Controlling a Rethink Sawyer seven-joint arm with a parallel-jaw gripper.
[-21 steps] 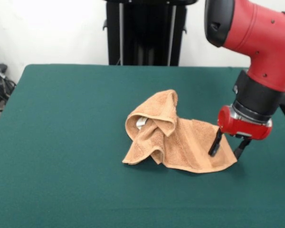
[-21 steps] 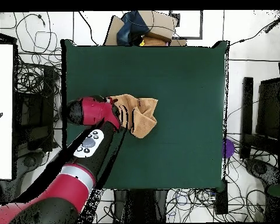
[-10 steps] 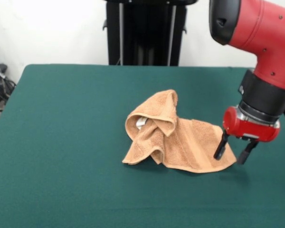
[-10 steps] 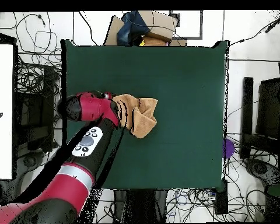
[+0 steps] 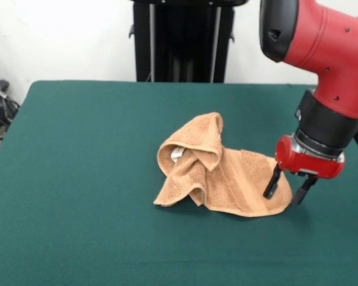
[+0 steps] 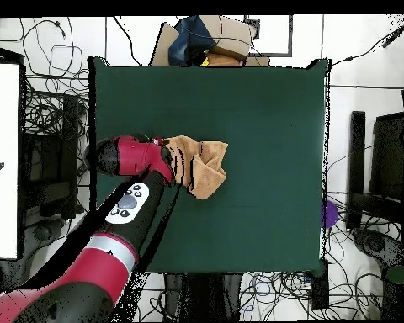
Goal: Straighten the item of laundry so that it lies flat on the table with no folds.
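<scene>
Back toward the crumpled light-brown terry towel (image 5: 218,170) comes the red arm's black-fingered gripper (image 5: 284,190), its fingers spread and empty astride the towel's flat corner, on the dark green felt table (image 5: 77,155).

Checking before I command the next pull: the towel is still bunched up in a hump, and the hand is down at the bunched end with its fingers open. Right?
Not quite. The towel is bunched in a hump, and the hand is down with its fingers open, but it is at the flat end, its fingers straddling that corner, not at the bunched end. The front view shows this.
</scene>
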